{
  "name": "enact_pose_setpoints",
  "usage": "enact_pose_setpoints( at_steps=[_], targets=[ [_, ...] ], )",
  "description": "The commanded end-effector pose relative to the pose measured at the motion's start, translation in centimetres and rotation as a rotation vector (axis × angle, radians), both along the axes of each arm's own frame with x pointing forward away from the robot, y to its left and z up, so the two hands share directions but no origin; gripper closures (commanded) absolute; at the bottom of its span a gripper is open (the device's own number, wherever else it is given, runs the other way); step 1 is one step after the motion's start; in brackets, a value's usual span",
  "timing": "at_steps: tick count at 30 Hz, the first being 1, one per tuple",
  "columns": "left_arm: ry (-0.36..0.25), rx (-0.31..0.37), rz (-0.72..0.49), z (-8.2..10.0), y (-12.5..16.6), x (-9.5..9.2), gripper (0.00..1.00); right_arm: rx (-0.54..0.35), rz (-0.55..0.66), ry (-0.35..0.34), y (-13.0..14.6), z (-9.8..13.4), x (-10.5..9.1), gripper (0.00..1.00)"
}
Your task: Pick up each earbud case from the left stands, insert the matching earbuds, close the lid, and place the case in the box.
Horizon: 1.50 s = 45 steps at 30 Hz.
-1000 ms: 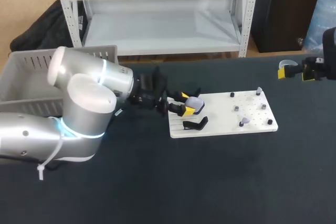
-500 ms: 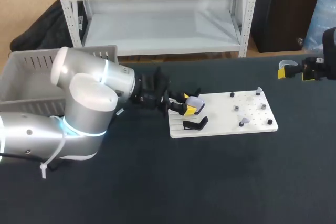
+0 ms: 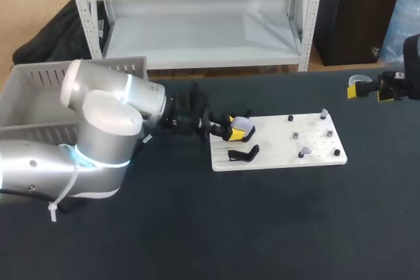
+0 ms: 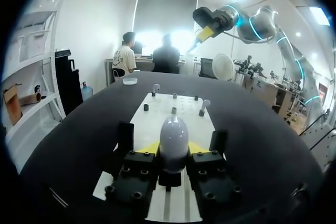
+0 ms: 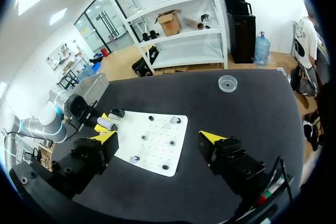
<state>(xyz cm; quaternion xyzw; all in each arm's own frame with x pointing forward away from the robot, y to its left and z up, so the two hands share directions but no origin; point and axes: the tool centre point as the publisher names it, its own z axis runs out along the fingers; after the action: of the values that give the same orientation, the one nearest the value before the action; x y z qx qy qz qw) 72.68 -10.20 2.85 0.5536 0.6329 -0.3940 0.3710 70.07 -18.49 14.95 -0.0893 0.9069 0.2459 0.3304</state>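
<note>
A pale lavender earbud case [image 3: 242, 124] stands on the left end of the white pegboard [image 3: 315, 154]. My left gripper [image 3: 235, 130] is at it, and in the left wrist view its yellow tips press the case [image 4: 173, 140] from both sides, shut on it. A second, black stand [image 3: 244, 155] lies just in front, with nothing on it. Small earbuds [image 3: 302, 153] sit on pegs further right on the board. My right gripper [image 3: 369, 89] hangs open above the table's far right; in its wrist view [image 5: 158, 137] nothing is between the fingers.
A grey slatted box [image 3: 39, 96] sits at the table's left edge behind my left arm. A small clear dish [image 5: 227, 83] rests on the table beyond the board. Dark tabletop surrounds the board on all sides.
The left gripper's fingers have drawn together around the earbud case until they touch it. The right arm has not moved.
</note>
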Motion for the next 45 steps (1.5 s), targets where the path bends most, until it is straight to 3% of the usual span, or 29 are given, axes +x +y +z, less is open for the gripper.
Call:
enact_pose_setpoints(
  at_steps=[1, 7, 11, 15, 20, 29, 38, 45],
  targets=[
    [-0.008, -0.018, -0.002, 1.6, 0.9, -0.5, 1.00, 0.000, 0.001, 0.000, 0.0, 0.0, 0.0, 0.00],
    [-0.032, -0.034, -0.015, 4.9, 0.9, -0.7, 1.00, 0.000, 0.001, 0.000, 0.0, 0.0, 0.0, 0.00],
    [-0.037, -0.010, -0.027, 5.7, 0.3, -1.1, 1.00, 0.000, 0.001, 0.000, 0.0, 0.0, 0.0, 0.00],
    [-0.048, 0.010, -0.011, 6.3, -0.4, -1.0, 1.00, -0.053, 0.010, 0.045, 3.1, -0.6, -0.4, 0.00],
    [-0.070, 0.002, 0.024, 6.8, -1.3, -0.5, 1.00, -0.064, 0.060, 0.048, 7.5, -0.8, -0.8, 0.00],
    [-0.099, 0.009, 0.012, 7.4, -3.3, 0.0, 1.00, -0.065, 0.172, 0.064, 12.7, -1.5, -1.2, 0.00],
    [-0.124, 0.026, 0.012, 8.0, -3.9, 1.0, 1.00, -0.037, 0.221, 0.076, 14.8, -2.0, -1.3, 0.00],
    [-0.143, 0.010, -0.020, 8.4, -4.3, 0.1, 1.00, -0.039, 0.231, 0.087, 15.5, -2.4, -0.8, 0.00]
  ],
)
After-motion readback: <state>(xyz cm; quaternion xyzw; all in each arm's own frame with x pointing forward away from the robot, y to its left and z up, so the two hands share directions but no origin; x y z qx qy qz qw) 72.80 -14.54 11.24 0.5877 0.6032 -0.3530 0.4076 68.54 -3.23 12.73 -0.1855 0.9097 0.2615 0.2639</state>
